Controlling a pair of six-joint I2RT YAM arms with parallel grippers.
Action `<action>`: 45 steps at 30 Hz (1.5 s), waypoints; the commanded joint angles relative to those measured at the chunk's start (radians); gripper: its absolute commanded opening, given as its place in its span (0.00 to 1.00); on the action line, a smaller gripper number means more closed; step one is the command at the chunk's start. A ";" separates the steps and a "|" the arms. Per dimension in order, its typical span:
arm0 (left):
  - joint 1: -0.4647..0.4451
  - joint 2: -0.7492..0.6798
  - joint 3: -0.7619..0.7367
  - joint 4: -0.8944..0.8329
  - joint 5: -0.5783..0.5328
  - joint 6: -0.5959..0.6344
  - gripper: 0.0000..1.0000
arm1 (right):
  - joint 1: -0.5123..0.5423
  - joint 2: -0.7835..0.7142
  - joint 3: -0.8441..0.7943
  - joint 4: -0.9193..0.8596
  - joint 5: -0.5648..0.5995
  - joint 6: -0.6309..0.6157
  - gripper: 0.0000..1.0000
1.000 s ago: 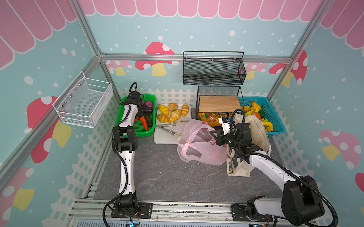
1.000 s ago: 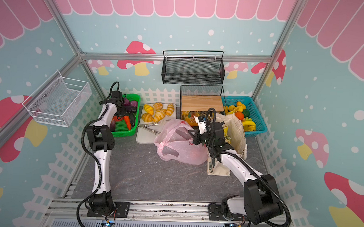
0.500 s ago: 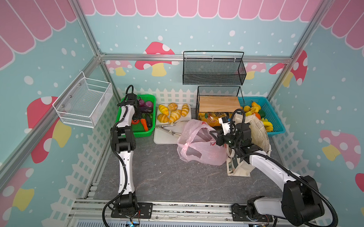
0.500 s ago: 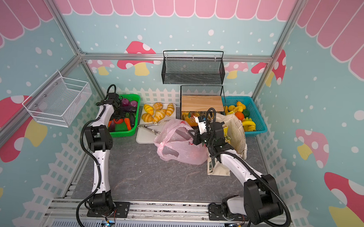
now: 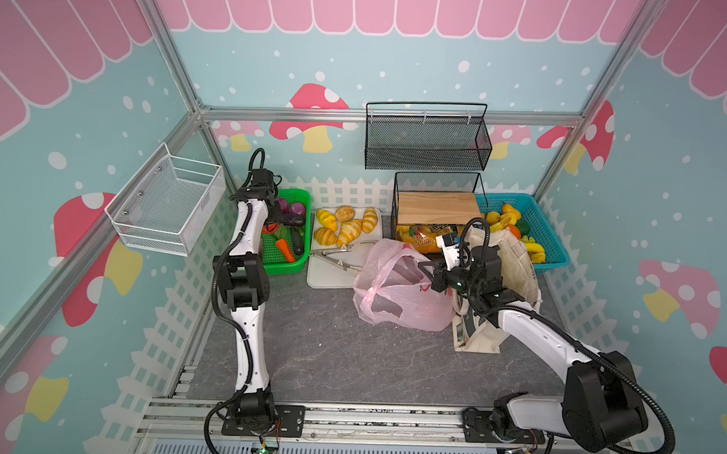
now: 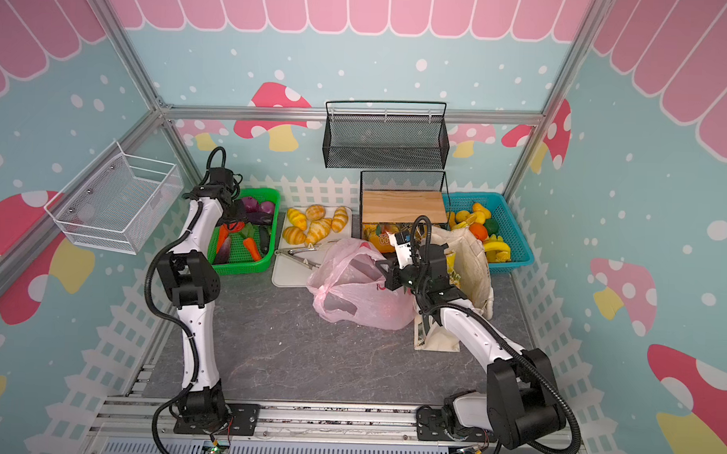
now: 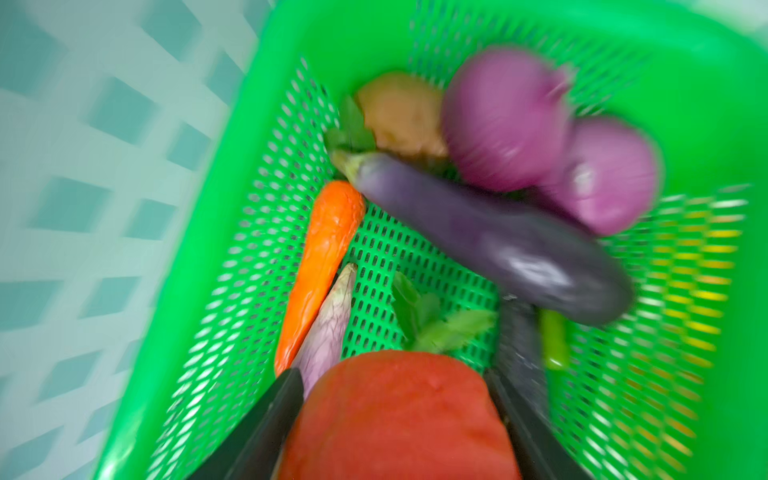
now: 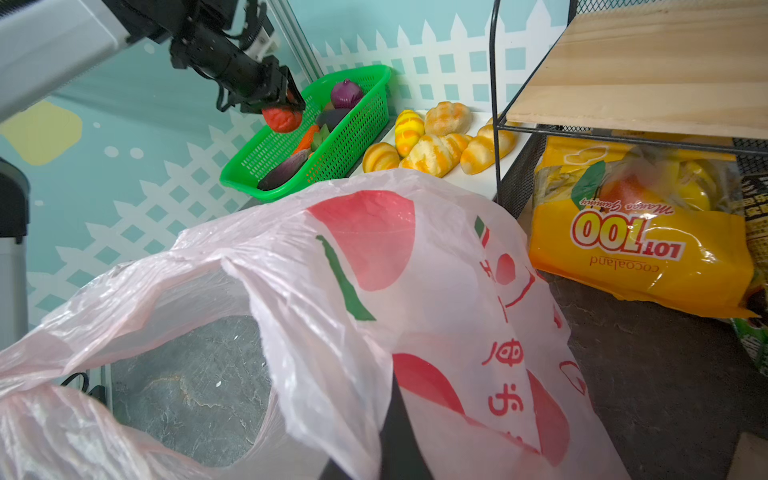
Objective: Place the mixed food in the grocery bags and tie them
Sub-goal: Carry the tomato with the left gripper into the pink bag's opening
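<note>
Nearest, on the grey counter (image 5: 328,351), we see the cream canvas tote (image 5: 480,338) standing at the right, with the pink plastic bag (image 5: 397,295) slumped against its left side, mouth open. The right end effector (image 5: 427,267) sits at the bag's upper rim, just beside the tote. Its wrist view shows the printed film draped over a dark finger (image 8: 395,436), and we read the jaws as closed together with that rim pinched between them. Just behind the bag lies a white cutting board (image 5: 331,277) carrying metal tongs (image 5: 336,256) and a cluster of striped bread rolls (image 5: 347,231). Left of the board is the green basket (image 5: 287,267), where an orange carrot (image 7: 328,249), a long purple eggplant (image 7: 490,237) and two red onions (image 7: 507,120) rest on the mesh floor. Above that basket, the left end effector (image 8: 283,109) is clamped on the red tomato (image 8: 282,120), which hangs clear of the other vegetables. Its own wrist view is blurred, yet we can see the tomato filling the gap between both fingers (image 7: 266,428). Farther back, right of the rolls, a yellow LOT 100 gummy packet (image 8: 640,245) lies under the wooden shelf (image 5: 437,205) of a black wire rack (image 5: 436,181). A blue basket (image 5: 556,259) of yellow and orange fruit stands behind the tote.
</note>
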 commanded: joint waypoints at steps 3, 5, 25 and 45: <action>-0.122 -0.311 -0.385 0.180 -0.107 -0.059 0.59 | -0.002 -0.022 -0.022 0.015 -0.011 -0.016 0.00; -0.183 -0.460 -0.592 0.289 -0.108 -0.095 0.59 | -0.003 -0.020 -0.023 0.017 -0.012 -0.014 0.00; -0.819 -1.210 -1.778 0.947 0.187 -0.567 0.56 | -0.003 -0.005 -0.026 0.032 -0.006 0.000 0.00; -0.830 -0.910 -1.556 1.293 0.148 -0.358 0.60 | -0.002 -0.081 0.008 -0.129 -0.086 -0.100 0.00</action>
